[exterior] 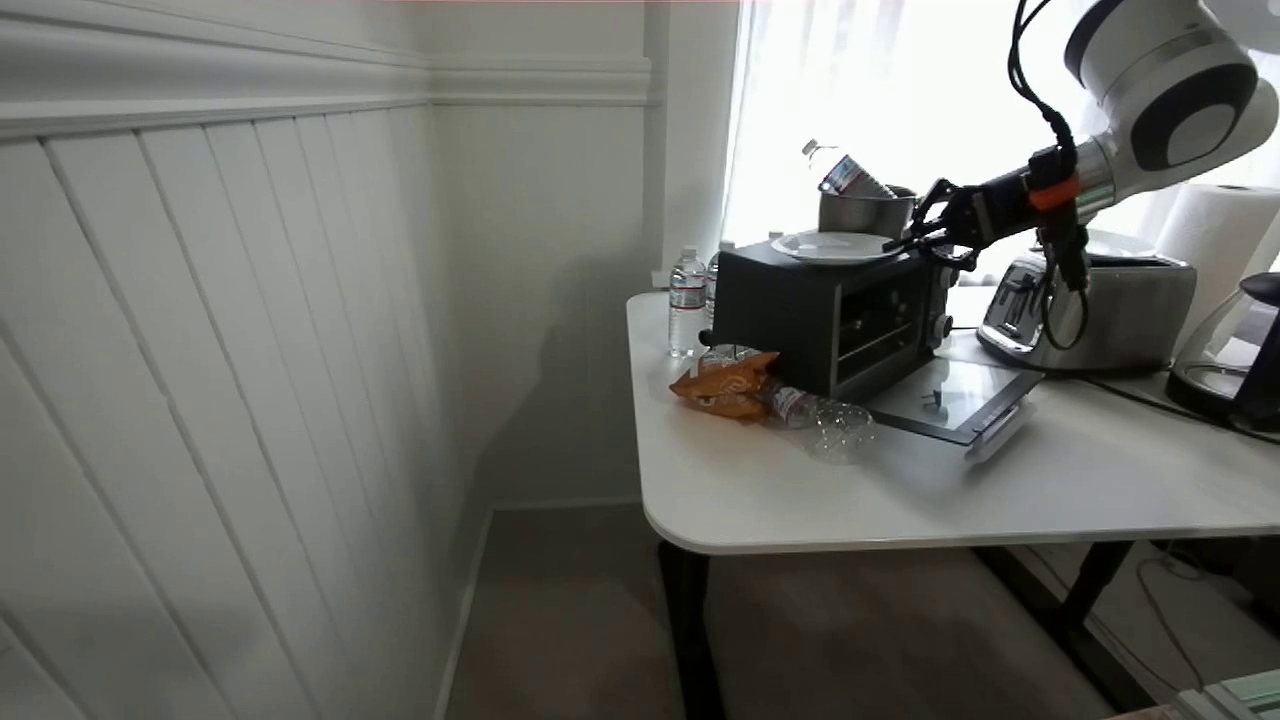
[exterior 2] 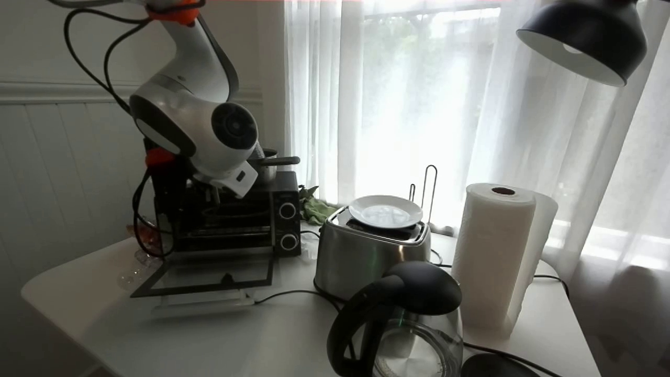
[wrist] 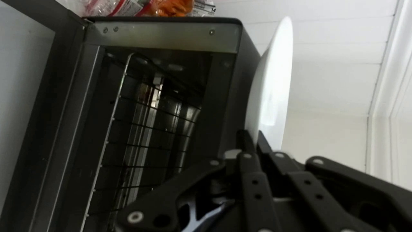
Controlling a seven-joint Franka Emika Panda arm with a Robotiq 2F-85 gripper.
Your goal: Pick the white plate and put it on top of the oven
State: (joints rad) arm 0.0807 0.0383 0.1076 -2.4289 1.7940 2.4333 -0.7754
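The white plate (exterior: 833,247) lies over the top of the black oven (exterior: 775,305) in an exterior view; it shows edge-on and slightly tilted in the wrist view (wrist: 272,83). My gripper (exterior: 895,246) is shut on the plate's near rim, with the two fingertips (wrist: 253,137) on either side of it. I cannot tell whether the plate touches the oven top. The oven (wrist: 161,35) stands with its glass door (exterior: 950,395) folded down. In an exterior view the oven (exterior 2: 287,225) is partly covered by the arm, which hides the held plate.
A pot (exterior: 865,212) with a bottle (exterior: 850,178) in it stands on the oven's back. A silver toaster (exterior 2: 366,256) bears another white plate (exterior 2: 386,211). An orange bag (exterior: 730,385) and bottles lie beside the oven. A kettle (exterior 2: 413,314) and paper towels (exterior 2: 492,256) stand nearby.
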